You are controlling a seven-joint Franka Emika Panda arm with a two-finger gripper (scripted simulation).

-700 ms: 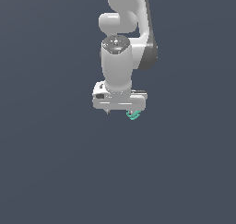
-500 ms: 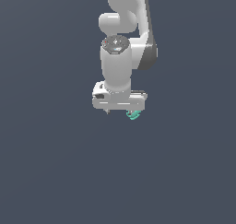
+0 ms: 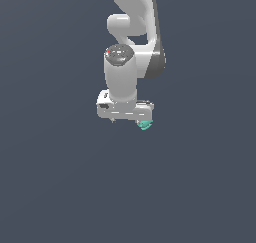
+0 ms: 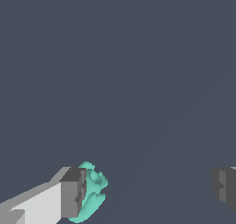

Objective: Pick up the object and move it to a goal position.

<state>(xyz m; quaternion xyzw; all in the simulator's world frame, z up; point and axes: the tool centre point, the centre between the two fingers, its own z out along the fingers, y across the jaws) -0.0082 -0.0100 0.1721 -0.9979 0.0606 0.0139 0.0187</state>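
Teal object (image 4: 92, 191) beside open pincer (image 4: 147, 191)

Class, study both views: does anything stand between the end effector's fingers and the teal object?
Nothing visible does. The teal object sits right beside one finger, with open gap across to the other finger. The end effector is open.

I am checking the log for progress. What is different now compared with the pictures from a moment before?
Only a little visibly changed. The arm and its claw have moved a little to the left in the exterior view, and the teal object stays at the claw's tip on that view's right. In the wrist view the fingers stand wide apart, the object beside one.
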